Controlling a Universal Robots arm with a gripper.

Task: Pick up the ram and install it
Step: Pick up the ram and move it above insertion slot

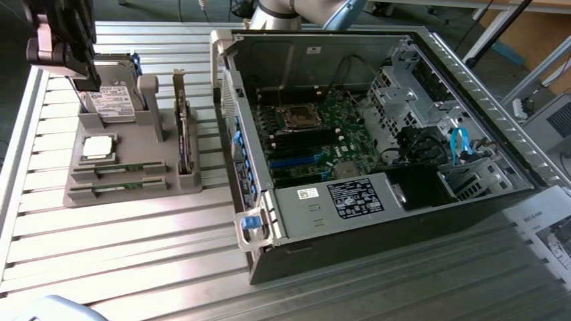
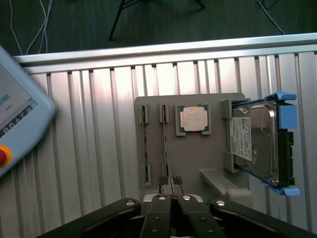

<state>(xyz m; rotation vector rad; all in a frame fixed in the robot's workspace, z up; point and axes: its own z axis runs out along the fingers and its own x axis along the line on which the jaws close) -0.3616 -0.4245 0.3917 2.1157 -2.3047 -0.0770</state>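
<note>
Black claw [image 2: 171, 182]; silver pivot screws [image 2: 130, 203]

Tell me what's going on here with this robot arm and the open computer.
A single robot arm is working on putting ram into the open computer case. Its gripper is shut with nothing in it and hovers above the grey holder on the slatted table. Neither of the ram sticks has been picked up yet: one and the other lie in their slots on the holder, beside the processor chip and the hard drive.

Slatted table [image 1: 134, 234], grey holder [image 1: 138, 157], computer case [image 1: 357, 274]
</note>
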